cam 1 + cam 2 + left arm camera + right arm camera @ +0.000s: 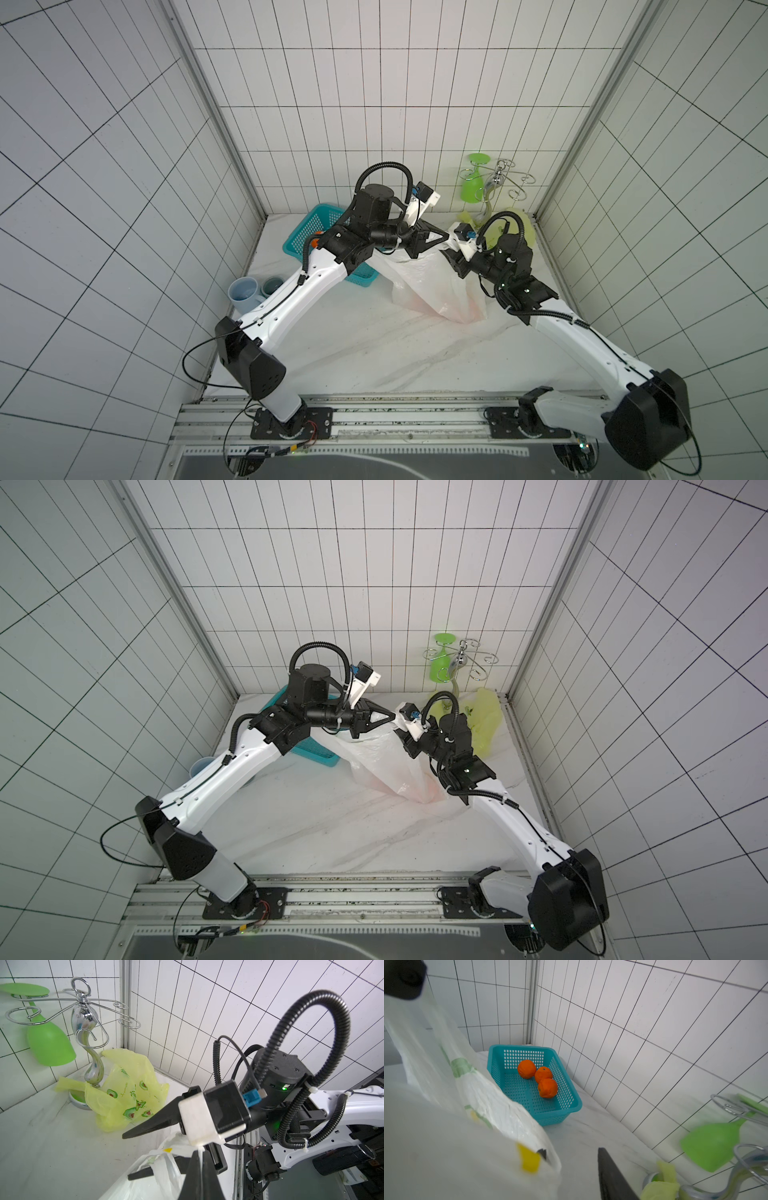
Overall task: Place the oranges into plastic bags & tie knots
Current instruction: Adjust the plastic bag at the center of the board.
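White bag (pixel 429 1138) nearest | right wrist view shows three oranges (pixel 543 1074) in basket (pixel 521 1046)

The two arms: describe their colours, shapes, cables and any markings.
The left arm and right arm have glossy white shells, black joint housings and black bases. Ribbed black conduit loops at each wrist, fastened with white zip ties. The left gripper and right gripper have black, tapering, pointed jaws and carry a white-and-black camera with a blue plug.

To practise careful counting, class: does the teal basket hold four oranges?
No, the right wrist view shows only three oranges lying in the teal basket.
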Controlling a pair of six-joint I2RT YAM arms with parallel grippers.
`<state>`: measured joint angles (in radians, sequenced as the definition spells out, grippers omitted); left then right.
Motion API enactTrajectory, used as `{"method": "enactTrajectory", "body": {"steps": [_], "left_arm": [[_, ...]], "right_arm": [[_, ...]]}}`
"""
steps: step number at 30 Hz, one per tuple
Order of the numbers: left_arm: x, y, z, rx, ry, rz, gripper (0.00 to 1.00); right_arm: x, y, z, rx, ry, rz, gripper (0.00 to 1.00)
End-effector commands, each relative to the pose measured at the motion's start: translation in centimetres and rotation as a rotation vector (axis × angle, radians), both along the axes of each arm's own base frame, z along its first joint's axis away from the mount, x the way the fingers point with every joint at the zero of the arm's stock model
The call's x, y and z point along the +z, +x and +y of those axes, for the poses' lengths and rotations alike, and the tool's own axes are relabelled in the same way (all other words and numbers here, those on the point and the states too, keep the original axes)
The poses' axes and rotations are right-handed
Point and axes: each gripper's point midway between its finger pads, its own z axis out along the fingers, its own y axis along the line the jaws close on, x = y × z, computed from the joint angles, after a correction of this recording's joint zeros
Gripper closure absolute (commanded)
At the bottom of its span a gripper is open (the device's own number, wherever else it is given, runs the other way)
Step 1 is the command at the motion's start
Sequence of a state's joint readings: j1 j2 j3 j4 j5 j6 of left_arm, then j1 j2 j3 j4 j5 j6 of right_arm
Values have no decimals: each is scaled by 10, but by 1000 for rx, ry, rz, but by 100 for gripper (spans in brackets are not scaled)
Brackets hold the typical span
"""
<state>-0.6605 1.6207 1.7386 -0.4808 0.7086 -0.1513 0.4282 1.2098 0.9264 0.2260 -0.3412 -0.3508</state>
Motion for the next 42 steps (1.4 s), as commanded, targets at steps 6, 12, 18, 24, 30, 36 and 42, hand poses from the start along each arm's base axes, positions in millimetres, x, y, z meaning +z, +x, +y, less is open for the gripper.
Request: {"method": "enactTrajectory", "body": {"steps": [6,12,18,24,30,36,42], "left_arm": [[18,24,21,90,-81,41,100],[27,17,23,61,-74,-57,70],[73,-7,49,65,-49,-311,35],[80,-22,100,204,33,-458,20],[35,16,170,503,84,-391,13],[-38,27,147,427,43,-300,11],[-63,40,119,415,-16,-312,12]], "right_arm": [[-51,-10,-8,40,-54,34,88],[-43,-13,-4,79,4,73,100],[-49,1,-18,35,70,176,100],[-53,12,-30,-7,98,230,100],[-52,14,-35,-21,112,240,100],[-51,16,-36,-21,120,253,100],[-54,17,-37,-24,118,262,100]]}}
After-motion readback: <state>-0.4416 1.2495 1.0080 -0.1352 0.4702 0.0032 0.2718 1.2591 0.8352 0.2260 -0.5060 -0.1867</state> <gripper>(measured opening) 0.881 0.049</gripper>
